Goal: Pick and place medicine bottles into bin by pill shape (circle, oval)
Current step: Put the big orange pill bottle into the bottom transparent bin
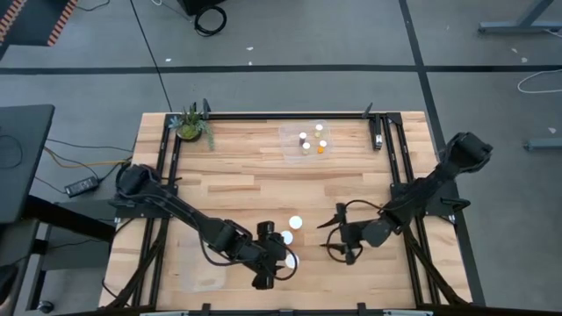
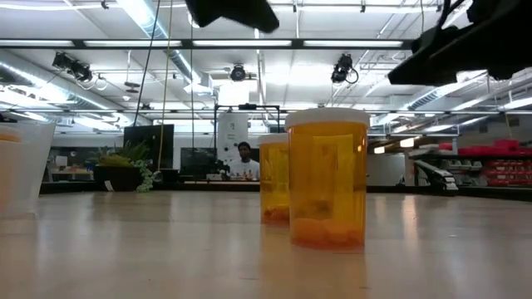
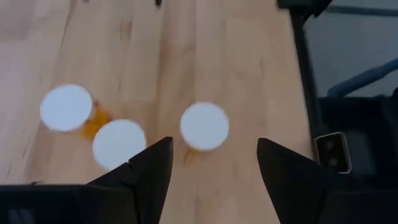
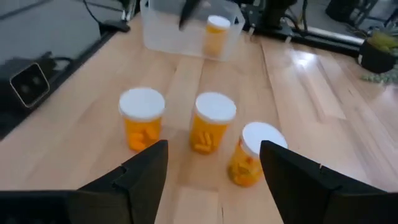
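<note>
Orange-bodied, white-capped medicine bottles stand in two groups on the pale wood table [image 1: 263, 171]. Left to right in the high view: a clear bin [image 1: 200, 263] lies near the table's front left edge, with one bottle [image 4: 216, 34] seen inside it in the right wrist view. The left arm reaches from the left rail across the front of the table, its left gripper [image 1: 268, 268] hanging over the wide bottles. Its fingers are spread wide and hold nothing. In the left wrist view, three white caps lie ahead of the fingertips: one bottle [image 3: 66, 107] off to one side, a second bottle [image 3: 119, 144] just beside one finger [image 3: 149, 177], and a third bottle [image 3: 204, 126] between the two fingers' lines, not touched.

A further wide bottle [image 1: 296, 223] stands in the front clear bin. The right wrist view shows three wide bottles [image 4: 214, 121] upright in a loose row, orange pills visible through their walls.

The right arm comes in from the right rail, bent at the elbow, with the right gripper [image 1: 341, 235] near the bottles and pointed toward them; its fingers are also well apart and empty.

Farther back, a second clear bin [image 1: 307, 140] holds four narrow bottles [image 1: 313, 140]. A potted plant [image 1: 190, 124] stands at the back left corner.

No label text is legible on any bottle.
</note>
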`<state>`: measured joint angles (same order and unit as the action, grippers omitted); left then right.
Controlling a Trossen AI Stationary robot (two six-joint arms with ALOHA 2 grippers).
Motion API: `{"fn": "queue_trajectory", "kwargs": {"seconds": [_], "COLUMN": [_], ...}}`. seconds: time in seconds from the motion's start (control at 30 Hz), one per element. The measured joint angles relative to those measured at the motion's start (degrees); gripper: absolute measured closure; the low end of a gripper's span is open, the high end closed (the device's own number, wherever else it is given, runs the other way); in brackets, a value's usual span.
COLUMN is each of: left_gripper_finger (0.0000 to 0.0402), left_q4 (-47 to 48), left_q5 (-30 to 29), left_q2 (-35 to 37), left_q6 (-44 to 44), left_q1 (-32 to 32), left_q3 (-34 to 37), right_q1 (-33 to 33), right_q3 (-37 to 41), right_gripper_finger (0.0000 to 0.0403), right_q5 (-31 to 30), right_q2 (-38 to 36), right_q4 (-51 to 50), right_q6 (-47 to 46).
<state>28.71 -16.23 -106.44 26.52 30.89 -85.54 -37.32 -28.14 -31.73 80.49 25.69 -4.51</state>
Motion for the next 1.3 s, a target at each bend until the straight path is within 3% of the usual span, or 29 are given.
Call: {"fn": "queue_trajectory", "kwargs": {"seconds": [0.2,0.5,0.7,0.9,1.3], "left_gripper_finger": [0.0154,0.0157,0.0157,0.0157,0.008], "left_q4": [-2.0,-5.3,-6.0,3.5,9.2], "left_q5": [0.7,1.5,2.9,4.9,8.8], "left_q2": [-2.2,-5.2,-9.0,-14.0,-17.5], "left_q6": [-0.8,-7.8,-12.2,-14.1,-21.2], "left_q1": [-1.6,-4.0,-5.7,-6.0,-5.8], "left_q3": [-0.1,-0.4,-5.6,-13.4,-16.4], "right_q1": [-1.2,-2.6,-3.1,-3.5,-4.6], "right_q3": [2.7,7.6,9.2,9.2,9.2], "right_gripper_finger": [0.0141,0.0141,0.0141,0.0141,0.0141], "right_q5": [-5.6,-9.3,-10.6,-11.7,-12.7], "right_q2": [-5.3,-12.3,-14.4,-14.3,-14.1], "right_q4": [-0.5,-0.2,-0.2,0.2,1.2], "right_q6": [2.2,1.2,0.4,0.4,1.5]}}
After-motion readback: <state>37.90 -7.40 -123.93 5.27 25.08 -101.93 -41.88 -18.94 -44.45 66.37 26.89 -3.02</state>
